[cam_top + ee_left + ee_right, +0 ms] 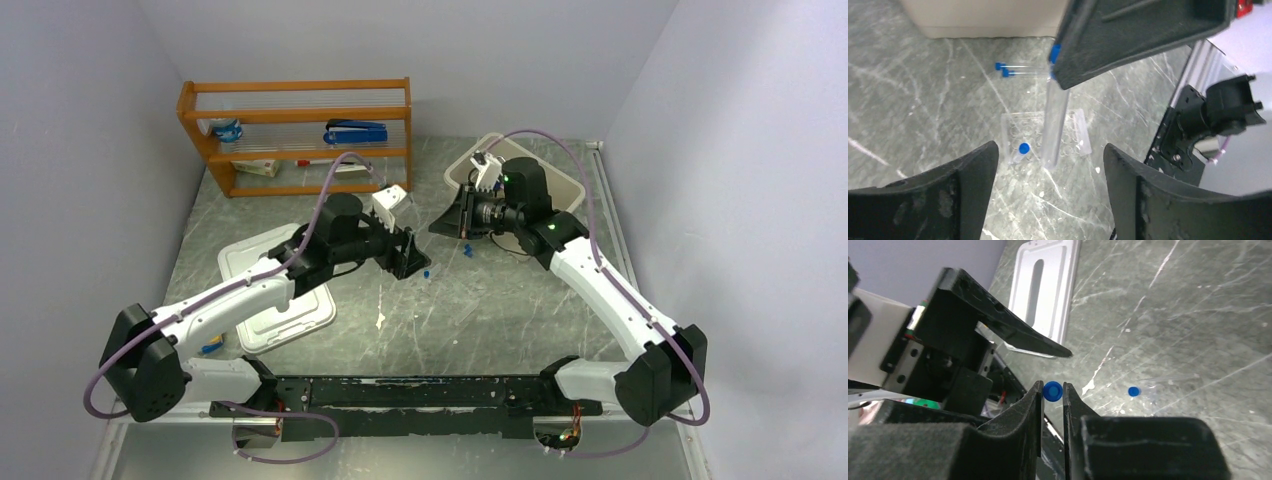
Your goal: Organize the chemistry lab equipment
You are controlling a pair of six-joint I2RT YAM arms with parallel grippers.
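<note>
Fingers (1020, 420) of the right gripper (1052, 386) are pinched nearly together on the blue cap of a blue-capped clear tube (1055, 120). It hangs upright with its lower end in the air, well above the clear rack (1078, 135) on the table between the arms. The left gripper (1050, 146) is spread wide just beside it and holds nothing. The step looks like handing this tube over, so the right arm should hold it still until the left gripper has closed on it, and only then let go. The left arm should avoid the light rack, which would probably slide at a nudge. Only the left wrist view shows the tube's length; the caps of a second tube (1023, 149) already racked, and of two loose tubes (1018, 70) lying near the beige bin (978, 20), show in the top view too. Only the right wrist view shows the pinch on the cap, and the top view does not show the tube.
</note>
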